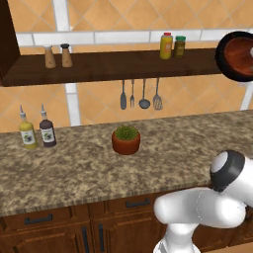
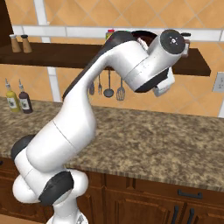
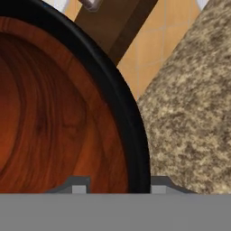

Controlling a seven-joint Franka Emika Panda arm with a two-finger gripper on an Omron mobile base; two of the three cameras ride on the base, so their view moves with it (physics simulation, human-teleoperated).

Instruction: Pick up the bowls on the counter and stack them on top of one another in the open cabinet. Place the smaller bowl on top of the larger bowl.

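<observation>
The larger bowl (image 1: 237, 55), red-brown inside with a thick black rim, hangs tilted in the air at the right end of the open cabinet (image 1: 113, 66), level with its shelf board. In the hand view its black rim (image 3: 131, 122) runs down between my two fingertips, so my gripper (image 3: 118, 187) is shut on the rim of the larger bowl. From the right base view a sliver of the bowl (image 2: 141, 36) peeks out behind my arm. The smaller bowl is out of view. The granite counter (image 1: 74, 163) lies below.
A terracotta pot with a green plant (image 1: 126, 140) stands mid-counter, and two sauce bottles (image 1: 37, 131) at its back left. On the shelf are two shakers (image 1: 57, 56) and two jars (image 1: 172, 46). Kitchen utensils (image 1: 141, 95) hang under the shelf.
</observation>
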